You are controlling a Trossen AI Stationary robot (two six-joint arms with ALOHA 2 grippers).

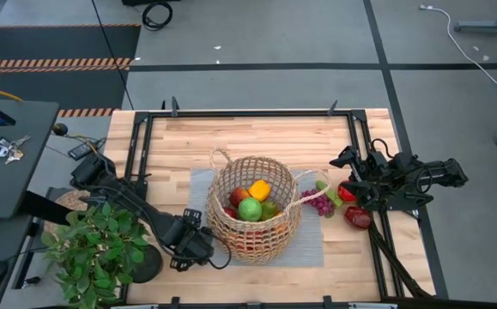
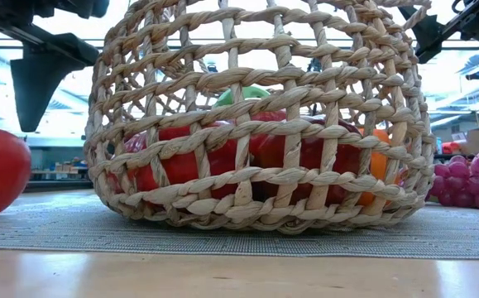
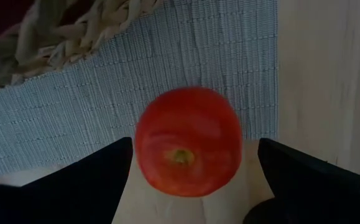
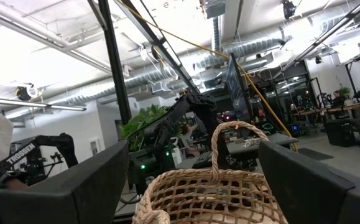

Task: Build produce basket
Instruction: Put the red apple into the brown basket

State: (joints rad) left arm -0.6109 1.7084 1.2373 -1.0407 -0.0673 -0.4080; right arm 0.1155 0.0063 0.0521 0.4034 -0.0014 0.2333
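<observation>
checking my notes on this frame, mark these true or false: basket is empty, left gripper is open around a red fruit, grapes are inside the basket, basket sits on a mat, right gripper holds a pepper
1. The basket is empty. False: it holds fruit, including a green apple.
2. The left gripper is open around a red fruit. True.
3. The grapes are inside the basket. False: they lie on the table beside it.
4. The basket sits on a mat. True.
5. The right gripper holds a pepper. False: it is open with nothing between its fingers.
</observation>
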